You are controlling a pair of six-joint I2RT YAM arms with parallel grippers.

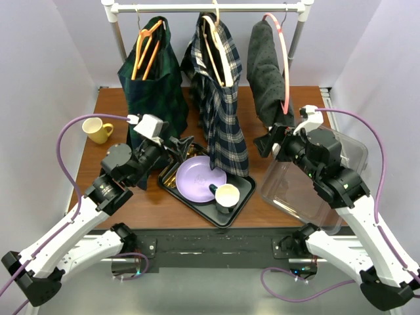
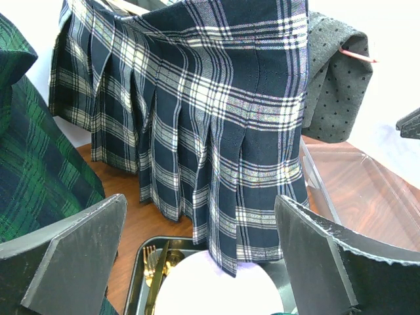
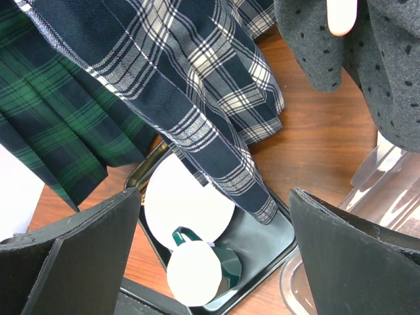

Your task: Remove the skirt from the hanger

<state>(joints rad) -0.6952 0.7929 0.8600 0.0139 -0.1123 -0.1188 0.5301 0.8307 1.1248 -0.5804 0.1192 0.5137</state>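
Three garments hang on the rack. A navy-and-white plaid skirt (image 1: 223, 111) hangs in the middle on a cream hanger (image 1: 220, 49); its hem reaches down over the tray. It fills the left wrist view (image 2: 216, 125) and shows in the right wrist view (image 3: 197, 85). A green plaid skirt (image 1: 154, 85) hangs left on an orange hanger (image 1: 146, 49). A grey dotted garment (image 1: 268, 75) hangs right on a pink hanger (image 1: 283, 52). My left gripper (image 1: 186, 146) is open and empty, just left of the navy skirt's hem. My right gripper (image 1: 266, 141) is open and empty, just right of it.
A black tray (image 1: 244, 195) under the navy skirt holds a purple plate (image 1: 197, 177), gold cutlery (image 2: 156, 266) and a green mug (image 1: 226, 195). A yellow mug (image 1: 97, 130) stands at the left. A clear plastic bin (image 1: 292, 187) sits at the right. The rack bar (image 1: 210, 8) spans the back.
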